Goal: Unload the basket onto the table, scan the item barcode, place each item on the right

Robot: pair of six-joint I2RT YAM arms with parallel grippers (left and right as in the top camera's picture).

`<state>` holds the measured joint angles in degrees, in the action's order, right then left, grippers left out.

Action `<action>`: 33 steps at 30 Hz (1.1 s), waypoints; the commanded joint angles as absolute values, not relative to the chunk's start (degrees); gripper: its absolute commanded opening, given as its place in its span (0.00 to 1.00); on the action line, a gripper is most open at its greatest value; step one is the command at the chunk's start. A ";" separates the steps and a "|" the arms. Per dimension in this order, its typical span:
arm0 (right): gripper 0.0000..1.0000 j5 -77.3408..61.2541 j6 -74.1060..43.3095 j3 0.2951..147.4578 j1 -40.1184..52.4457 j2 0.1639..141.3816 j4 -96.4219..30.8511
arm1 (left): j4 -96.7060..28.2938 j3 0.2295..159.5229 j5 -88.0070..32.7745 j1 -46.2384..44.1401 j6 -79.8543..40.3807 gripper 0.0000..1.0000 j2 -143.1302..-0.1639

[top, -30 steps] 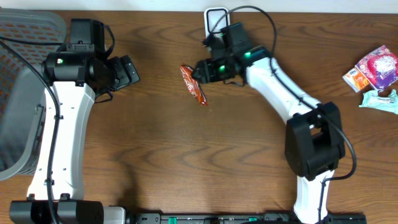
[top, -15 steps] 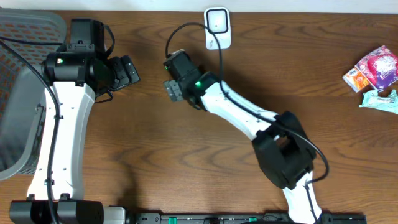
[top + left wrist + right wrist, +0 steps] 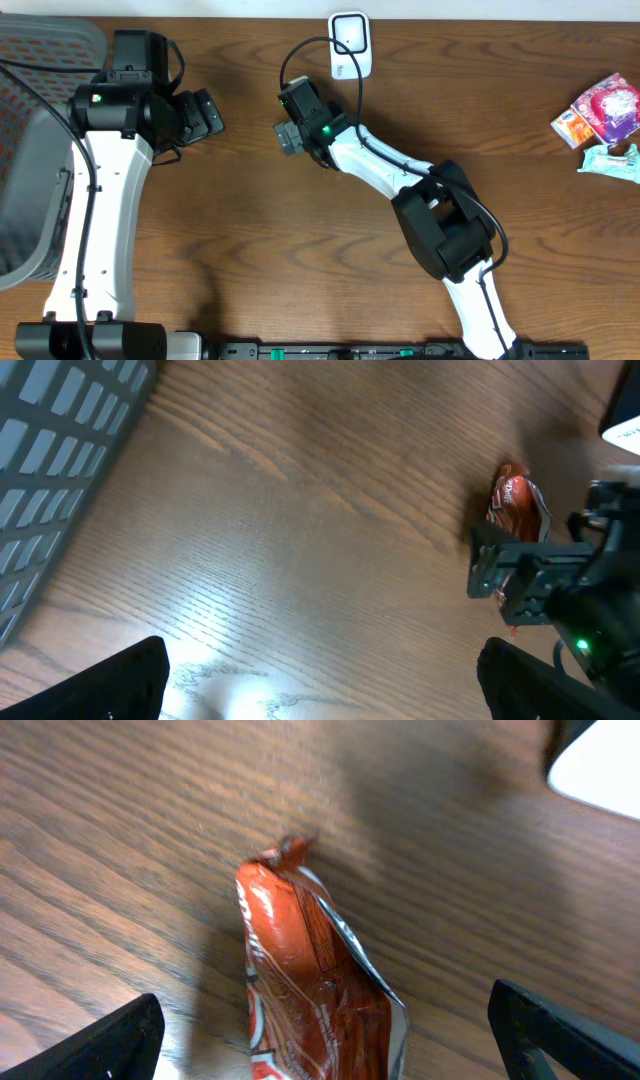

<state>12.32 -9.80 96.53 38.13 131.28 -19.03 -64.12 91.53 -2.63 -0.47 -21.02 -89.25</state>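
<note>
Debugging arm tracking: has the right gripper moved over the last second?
Yes. In the overhead view the right gripper has swung left and slightly down-frame, farther from the white scanner at the table's top edge.

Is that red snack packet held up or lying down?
The red packet lies flat on the table; the open right gripper's fingers stand clear of it.

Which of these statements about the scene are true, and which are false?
1. The red snack wrapper lies on the wooden table. True.
2. The right end effector is shut on the wrapper. False: its fingers stand wide apart, and the wrapper lies on the table beneath them.
3. The left end effector is open and holds nothing. True.
4. The white scanner sits inside the grey basket. False: it is on the table at the far edge; the basket is beside the left arm.
</note>
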 commanded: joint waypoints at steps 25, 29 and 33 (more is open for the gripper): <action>0.03 4.99 -11.75 101.84 36.45 131.94 -28.91 | -64.27 92.01 -2.09 -0.38 -21.30 0.98 -88.62; 0.10 4.14 -9.82 102.02 35.92 130.72 -30.81 | -64.27 92.01 -2.09 -0.38 -21.30 0.98 -88.62; 0.11 4.38 -7.16 102.00 35.92 130.74 -32.42 | -64.27 92.01 -2.09 -0.38 -21.30 0.98 -88.62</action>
